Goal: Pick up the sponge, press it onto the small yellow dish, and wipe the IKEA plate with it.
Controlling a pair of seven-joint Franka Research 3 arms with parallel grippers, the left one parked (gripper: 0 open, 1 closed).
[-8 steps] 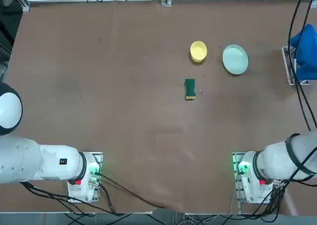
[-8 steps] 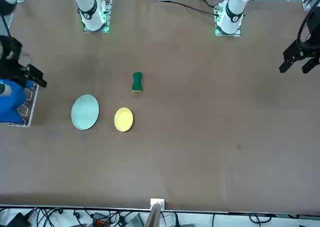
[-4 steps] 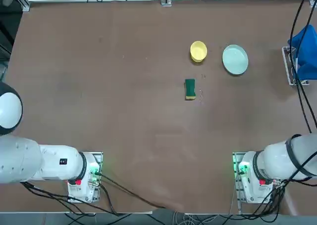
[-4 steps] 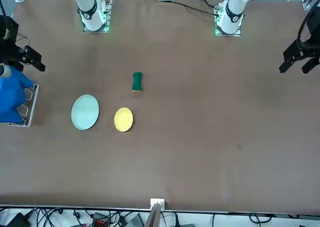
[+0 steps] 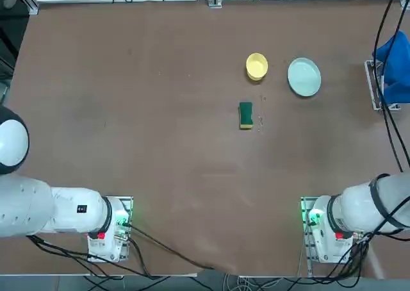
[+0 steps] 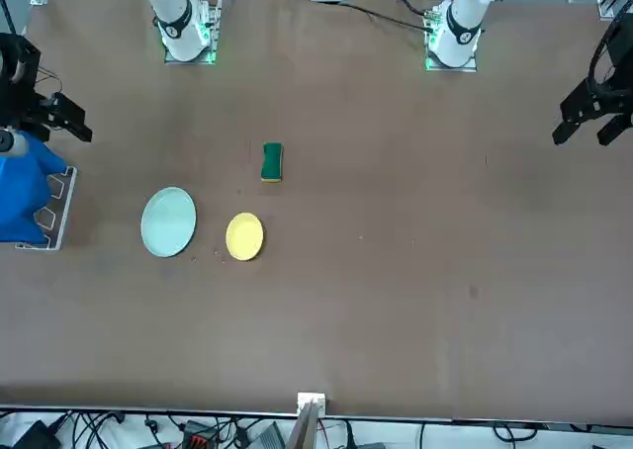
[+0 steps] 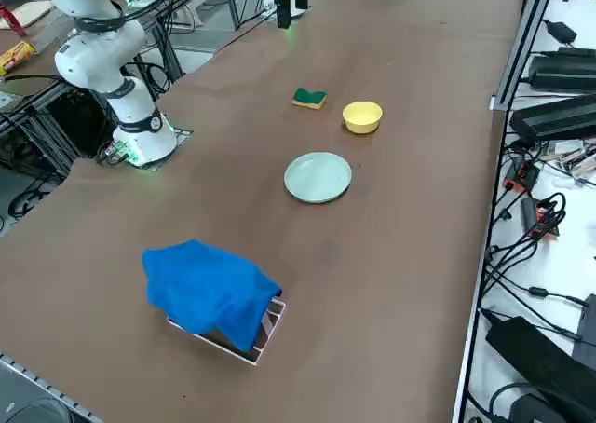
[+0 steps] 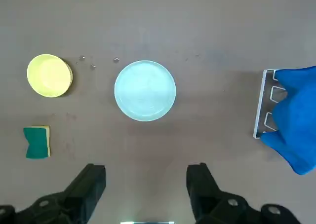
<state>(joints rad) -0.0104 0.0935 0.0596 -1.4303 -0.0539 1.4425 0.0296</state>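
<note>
The sponge (image 8: 37,142) lies flat on the worktop (image 8: 207,31), green side up, well off to one side of my end effector (image 8: 145,182) and untouched. The small yellow dish (image 8: 49,75) sits just beyond it, and the IKEA plate (image 8: 145,90) lies ahead of my spread, empty fingers (image 8: 93,182). A blue cloth (image 8: 296,115) drapes a rack on the opposite side.

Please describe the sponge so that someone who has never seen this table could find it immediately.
On the brown table, find the two round dishes lying side by side: a small yellow dish and a pale blue-green plate. The sponge lies apart from them, nearer the robot's side. It is the only rectangular block, dark green on top with a yellow edge.
</note>
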